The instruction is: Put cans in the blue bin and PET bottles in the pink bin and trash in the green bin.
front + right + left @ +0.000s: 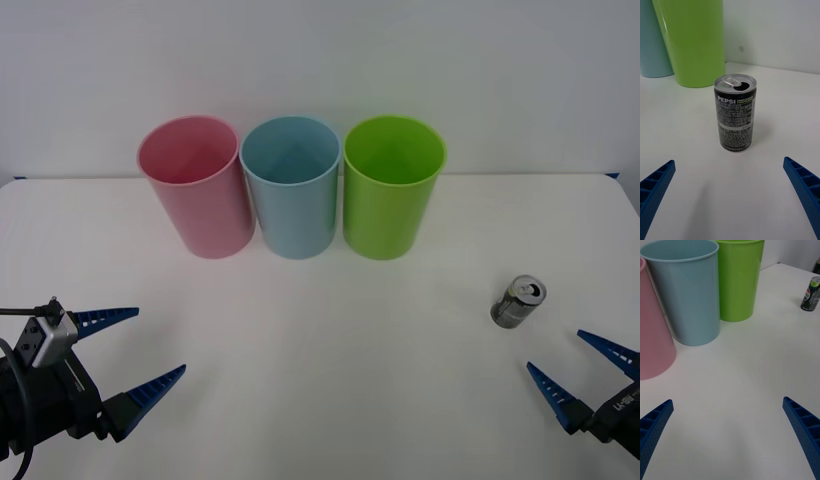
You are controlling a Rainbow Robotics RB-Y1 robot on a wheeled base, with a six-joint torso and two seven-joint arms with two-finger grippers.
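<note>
A small dark can (518,302) (735,114) (811,294) with a silver pull-tab top stands upright on the white table at the right. My right gripper (584,375) (730,195) is open just in front of it, fingers spread wide and nothing between them. At the back stand three tall bins in a row: the pink bin (196,186) (651,333), the blue bin (291,186) (688,292) (653,41) and the green bin (391,186) (739,277) (696,41). My left gripper (135,352) (728,435) hangs open at the front left, well short of the pink bin. No PET bottles or trash are in view.
The white table (330,340) meets a pale wall behind the bins. Wide bare tabletop lies between the grippers and the bins.
</note>
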